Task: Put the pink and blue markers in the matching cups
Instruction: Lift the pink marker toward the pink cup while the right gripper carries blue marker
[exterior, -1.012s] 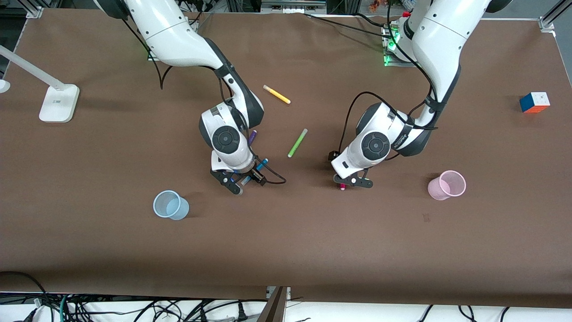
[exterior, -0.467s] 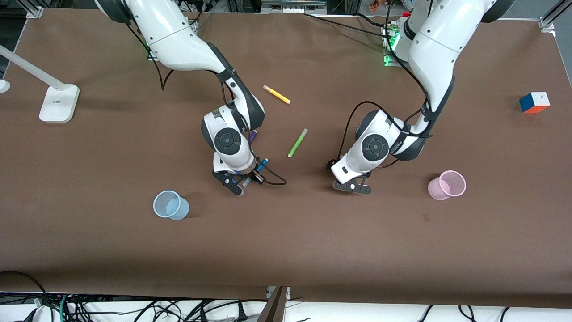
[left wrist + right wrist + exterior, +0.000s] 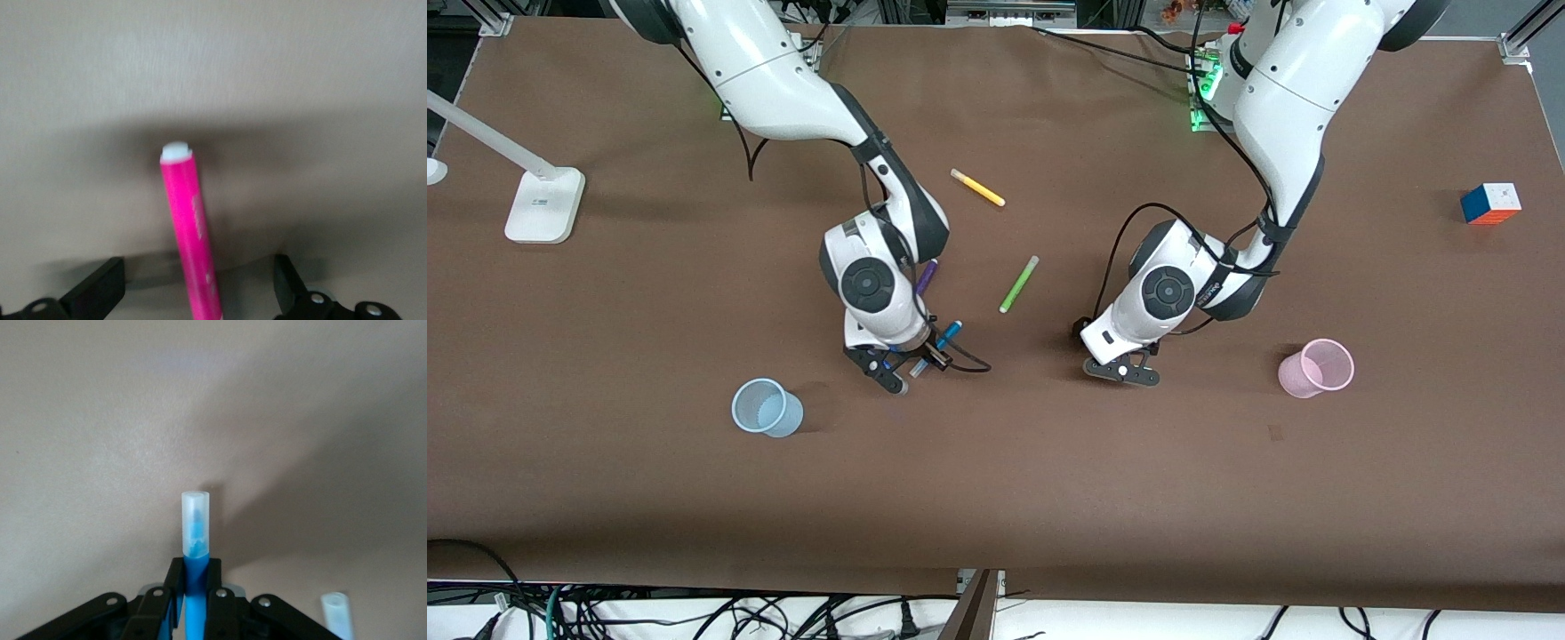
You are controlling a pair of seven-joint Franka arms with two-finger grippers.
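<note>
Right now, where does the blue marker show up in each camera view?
Front view: the blue marker slants through the right gripper, farther from the camera than the blue cup.
Left wrist view: not in it.
Right wrist view: mid-picture, clamped between the jaws.
Shared landmark: the right gripper.

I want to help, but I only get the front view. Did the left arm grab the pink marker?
Observer: Not yet. The left wrist view shows the pink marker between the left gripper's open jaws, with a gap on each side.
Operator: Is the blue one grabbed?
Observer: Yes. In the right wrist view the right gripper is shut on the blue marker.
Operator: Which end pokes out?
Observer: Its pale cap, just past the jaws.
</note>
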